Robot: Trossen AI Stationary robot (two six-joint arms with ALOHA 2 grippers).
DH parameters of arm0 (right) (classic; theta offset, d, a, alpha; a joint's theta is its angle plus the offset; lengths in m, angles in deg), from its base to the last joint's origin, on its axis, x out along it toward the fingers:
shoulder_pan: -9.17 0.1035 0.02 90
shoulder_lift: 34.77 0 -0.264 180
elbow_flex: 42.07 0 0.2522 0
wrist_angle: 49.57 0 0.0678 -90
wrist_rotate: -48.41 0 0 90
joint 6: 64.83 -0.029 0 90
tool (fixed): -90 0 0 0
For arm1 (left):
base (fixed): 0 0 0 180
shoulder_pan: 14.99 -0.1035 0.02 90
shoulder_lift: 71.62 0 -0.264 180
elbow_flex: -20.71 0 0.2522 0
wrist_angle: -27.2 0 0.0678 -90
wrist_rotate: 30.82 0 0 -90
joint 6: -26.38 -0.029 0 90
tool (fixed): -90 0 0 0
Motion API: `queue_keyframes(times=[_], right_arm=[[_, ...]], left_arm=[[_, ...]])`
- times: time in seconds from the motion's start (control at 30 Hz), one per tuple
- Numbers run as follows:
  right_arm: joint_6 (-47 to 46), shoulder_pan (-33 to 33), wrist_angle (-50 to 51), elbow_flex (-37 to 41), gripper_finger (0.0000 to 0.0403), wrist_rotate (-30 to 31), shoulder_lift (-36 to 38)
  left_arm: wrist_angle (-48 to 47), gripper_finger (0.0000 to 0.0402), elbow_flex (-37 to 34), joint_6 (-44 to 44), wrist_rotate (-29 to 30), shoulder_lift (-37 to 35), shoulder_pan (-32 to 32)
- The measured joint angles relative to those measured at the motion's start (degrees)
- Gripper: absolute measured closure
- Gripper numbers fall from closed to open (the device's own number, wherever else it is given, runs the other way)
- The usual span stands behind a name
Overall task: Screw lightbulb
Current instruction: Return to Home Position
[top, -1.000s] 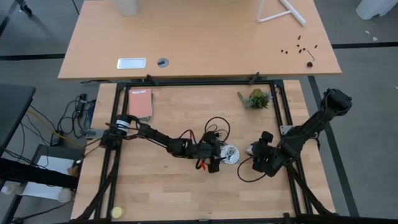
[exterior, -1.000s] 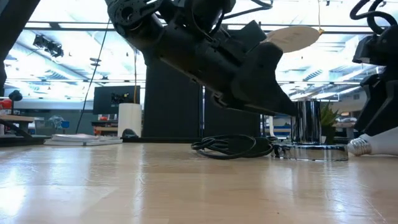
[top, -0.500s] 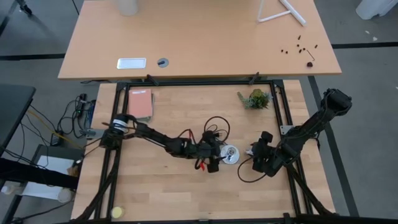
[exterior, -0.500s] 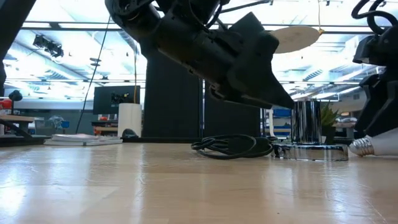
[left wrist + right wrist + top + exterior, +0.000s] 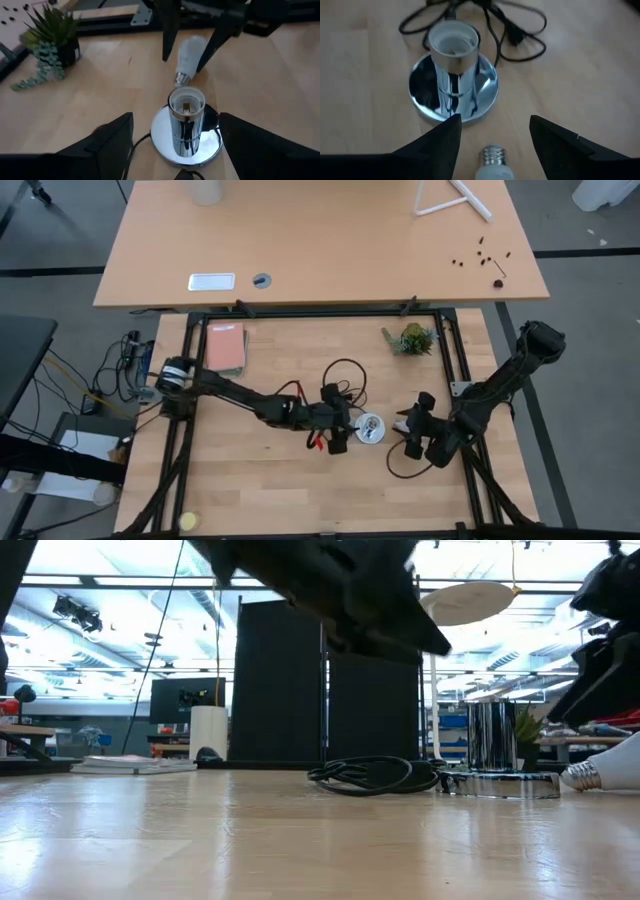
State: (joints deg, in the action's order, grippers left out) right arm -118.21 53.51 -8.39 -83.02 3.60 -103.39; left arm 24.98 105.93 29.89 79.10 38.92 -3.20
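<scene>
Right hand (image 5: 494, 125) (spread wide) hovers over the lying lightbulb (image 5: 191, 52).

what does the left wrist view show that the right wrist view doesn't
Only the left wrist view: the potted plant and the right gripper, open, its fingers either side of the lightbulb. Only the right wrist view: the black cord's loops beyond the lamp base. Both: the chrome lamp base with its socket empty, and the lightbulb lying on the table beside it, screw end toward the lamp. The left gripper is open, facing the lamp.
</scene>
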Motion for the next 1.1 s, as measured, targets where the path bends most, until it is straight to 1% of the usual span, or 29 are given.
queue_keyframes(times=[0.07, 0.27, 0.37, 0.5, 0.57, 0.67, 0.8, 0.9, 1.1], right_arm=[[0.0, 1.6, -1.0, 0.6, 0.0158, 2.1, 0.0], [-2.2, 6.7, -6.2, 4.6, 0.0159, 5.9, 1.1], [-2.5, 9.7, -8.8, 7.1, 0.0163, 9.1, 3.4], [-3.4, 13.1, -9.5, 9.3, 0.0176, 12.2, 7.8], [-3.5, 14.3, -9.8, 10.2, 0.0183, 12.4, 10.1], [-3.0, 16.1, -11.0, 10.6, 0.0194, 12.8, 13.2], [1.0, 19.2, -13.2, 10.6, 0.0205, 15.0, 15.7], [2.2, 22.4, -11.2, 10.6, 0.0209, 17.8, 17.3], [1.9, 28.0, -6.0, 10.6, 0.0216, 25.8, 20.8]], left_arm=[[-3.0, 0.0104, 0.0, -0.2, 0.0, -2.0, 0.3], [-11.1, 0.0110, -0.5, -0.3, -0.1, -7.0, 1.8], [-11.3, 0.0126, -3.3, -0.2, -0.2, -10.1, 2.8], [-10.1, 0.0156, -9.5, 2.4, -0.4, -14.9, 3.7], [-8.3, 0.0172, -13.3, 4.2, -0.4, -17.5, 4.0], [-2.7, 0.0192, -19.9, 6.2, -0.3, -21.2, 4.3], [6.6, 0.0212, -29.4, 8.8, 0.6, -26.4, 4.9], [12.7, 0.0224, -36.1, 9.9, 1.5, -30.2, 5.1], [25.6, 0.0241, -48.0, 10.3, 1.5, -36.2, 5.2]])
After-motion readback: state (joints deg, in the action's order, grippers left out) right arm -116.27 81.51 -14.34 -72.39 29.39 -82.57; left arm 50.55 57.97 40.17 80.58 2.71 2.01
